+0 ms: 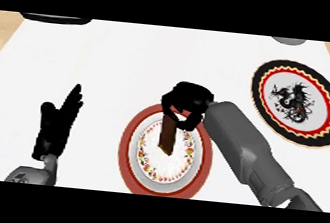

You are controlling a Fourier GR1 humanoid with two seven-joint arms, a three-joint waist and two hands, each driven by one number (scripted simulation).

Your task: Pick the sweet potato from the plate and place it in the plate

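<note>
Sweet potato (pixel 168 136) upright in right hand (pixel 187 101), over red-rimmed plate (pixel 129 147).

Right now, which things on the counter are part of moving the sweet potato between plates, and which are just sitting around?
Part of the job:
- sweet potato, held by the right robot hand
- red-rimmed plate under it
- black-rimmed dragon plate, far right

Just lying about:
- dark object at the top left edge
- grey object at the top right edge
- left robot hand, resting open
</note>
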